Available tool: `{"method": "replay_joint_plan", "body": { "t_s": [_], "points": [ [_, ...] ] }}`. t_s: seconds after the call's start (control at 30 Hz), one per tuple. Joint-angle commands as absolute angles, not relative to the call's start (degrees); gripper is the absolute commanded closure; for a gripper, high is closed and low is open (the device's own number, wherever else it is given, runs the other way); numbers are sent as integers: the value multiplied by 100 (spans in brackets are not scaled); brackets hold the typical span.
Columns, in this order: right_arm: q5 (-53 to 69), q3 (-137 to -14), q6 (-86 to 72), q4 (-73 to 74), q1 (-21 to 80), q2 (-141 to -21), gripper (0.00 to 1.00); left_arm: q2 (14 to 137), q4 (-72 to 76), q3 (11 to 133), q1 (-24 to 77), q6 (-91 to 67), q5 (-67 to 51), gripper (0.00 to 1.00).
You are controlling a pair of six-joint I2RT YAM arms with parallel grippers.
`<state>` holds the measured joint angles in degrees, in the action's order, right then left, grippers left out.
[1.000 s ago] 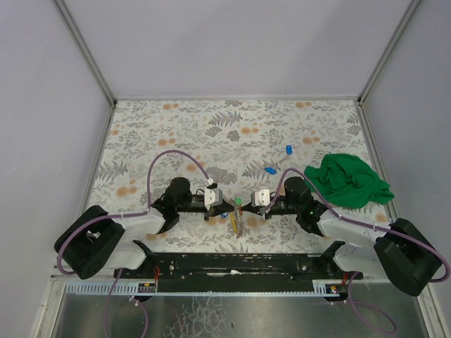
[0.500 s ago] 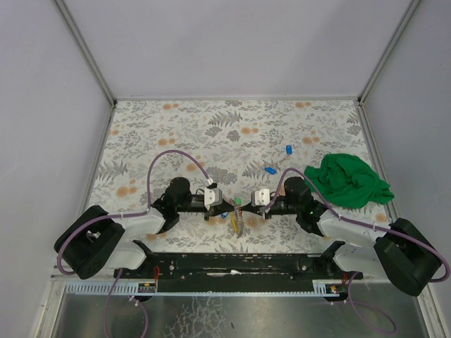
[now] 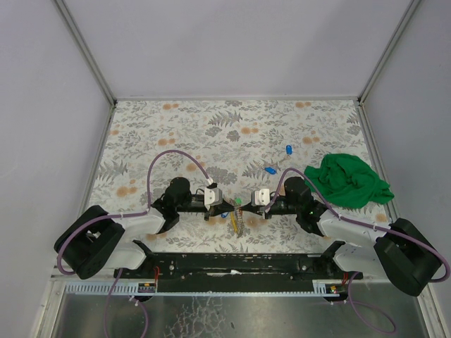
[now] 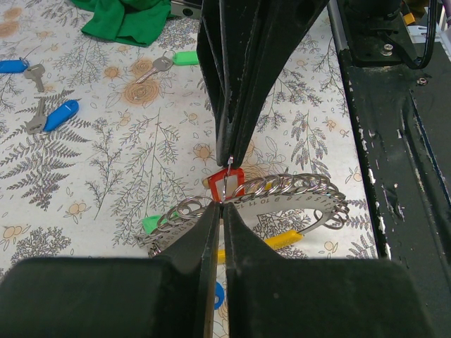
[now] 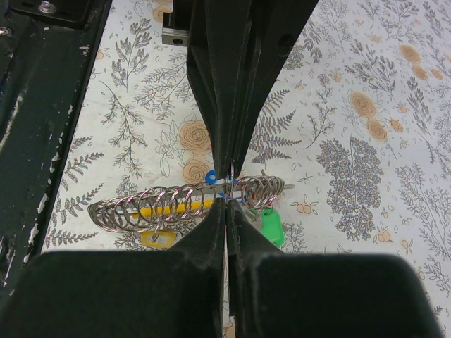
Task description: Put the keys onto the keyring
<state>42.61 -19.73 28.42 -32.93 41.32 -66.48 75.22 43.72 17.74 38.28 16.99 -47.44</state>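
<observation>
The keyring (image 3: pixel 237 220) lies between both arms: a silvery curved holder with several thin rings (image 4: pixel 282 193) and yellow, green, blue and red tags (image 4: pixel 225 184). It also shows in the right wrist view (image 5: pixel 176 204). My left gripper (image 4: pixel 220 204) and right gripper (image 5: pixel 225 201) meet tip to tip, both shut on one thin upright ring of it. Loose blue-tagged keys (image 3: pixel 270 170) (image 3: pixel 289 148) lie further back, seen also in the left wrist view (image 4: pixel 60 115) (image 4: pixel 14 65). A green-tagged key (image 4: pixel 176 60) lies near the right arm.
A crumpled green cloth (image 3: pixel 349 179) lies at the right of the flower-patterned table (image 3: pixel 211 127). The black base rail (image 3: pixel 232 264) runs along the near edge. Grey walls close in the left, back and right sides.
</observation>
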Motion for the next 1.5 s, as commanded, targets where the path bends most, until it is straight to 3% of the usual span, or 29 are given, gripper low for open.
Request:
{"method": "replay_joint_plan", "body": {
  "t_s": [0.0,1.47],
  "points": [
    [4253,-2086,2794,-3557,4201,-6559,100,7503,4860,1793,3870,1676,-4757,100],
    [4134,-2045,2750,-3697,4201,-6564,100,7540,4848,1819,3866,1628,-4843,100]
  ]
}}
